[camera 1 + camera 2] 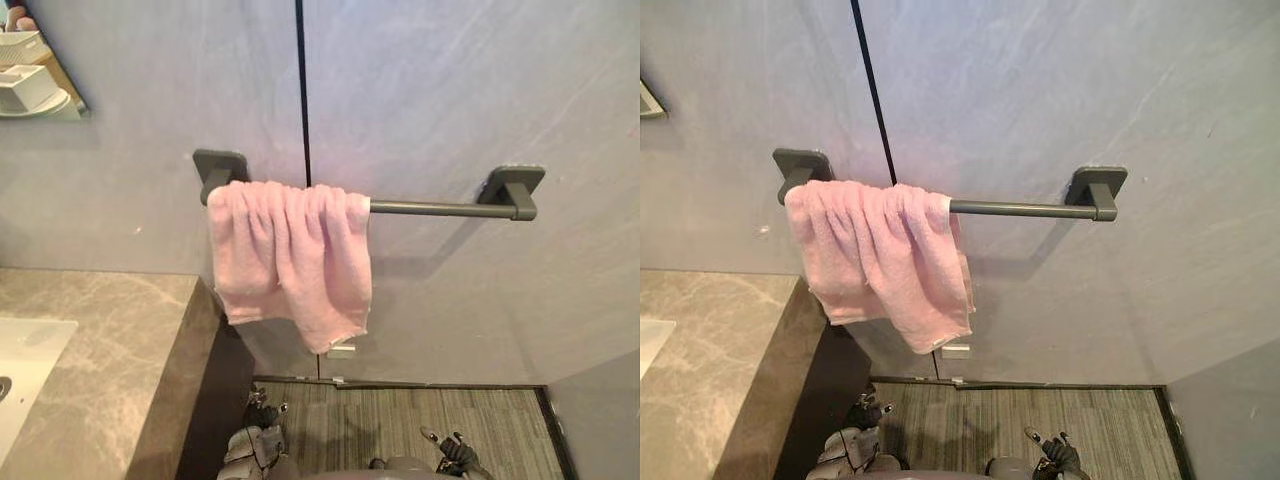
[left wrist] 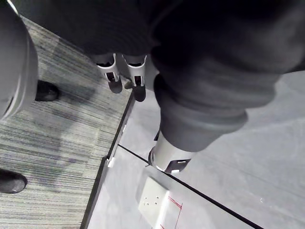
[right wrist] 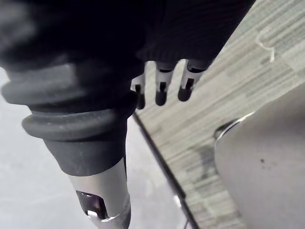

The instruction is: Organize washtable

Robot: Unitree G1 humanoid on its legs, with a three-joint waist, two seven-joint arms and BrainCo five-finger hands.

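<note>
Grey wall panels carry a dark towel bar (image 1: 430, 208). The pink towel (image 1: 290, 255) is draped over it, bunched at its left end, likely to dry, just beside the marble washtable (image 1: 110, 350). The left hand (image 1: 252, 448) and right hand (image 1: 455, 457) hang low with fingers loosely straight, holding nothing. The sink (image 1: 25, 360) is cut off at the edge.

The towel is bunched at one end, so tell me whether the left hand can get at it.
Probably yes: the left hand hangs low, open, beside the counter, almost below the pink towel on the rail, with nothing between them.
</note>
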